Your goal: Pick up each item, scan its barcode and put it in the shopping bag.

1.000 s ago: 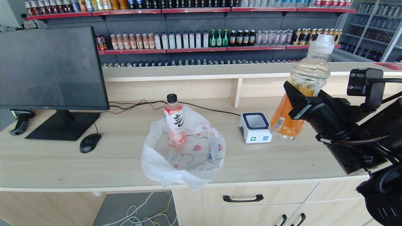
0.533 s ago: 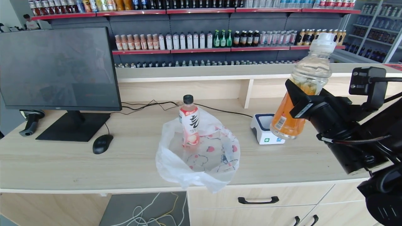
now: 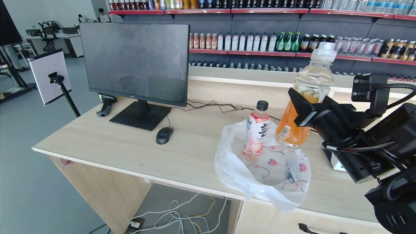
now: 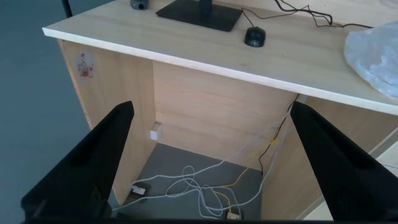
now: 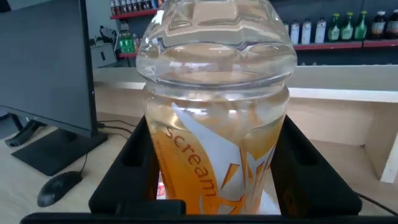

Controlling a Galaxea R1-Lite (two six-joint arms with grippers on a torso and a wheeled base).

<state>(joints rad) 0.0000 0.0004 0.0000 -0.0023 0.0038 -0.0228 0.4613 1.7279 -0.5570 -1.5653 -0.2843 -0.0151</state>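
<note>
**Right end effector carries the orange bottle over to the bag**

Right end effector (image 3: 300, 109) pinches the big orange bottle (image 3: 292, 125) around its middle and holds it up in the air, leaning a little. Left end effector (image 4: 211, 162) hangs low in front of the table (image 3: 130, 146). Its fingers are spread wide with nothing between them.

On the table, the big dark monitor (image 3: 136, 61) stands at the back. The shopping bag (image 3: 227, 162) lies open near the front edge, and the pink bottle (image 3: 256, 133) stands upright inside it. A white scanner (image 3: 336, 165) peeks out behind the right arm. The little black mouse (image 3: 164, 135) sits by the monitor's foot.

A second ago the orange bottle was on the far side of the scanner from the bag. Half a second ago it hung right beside the scanner. Now its bottom is by the bag's far rim, just beside the pink bottle. The head camera turned too, so the table only looks shifted.

The scan seems done. Next the bottle likely goes down into the bag, without bumping the pink bottle.
</note>
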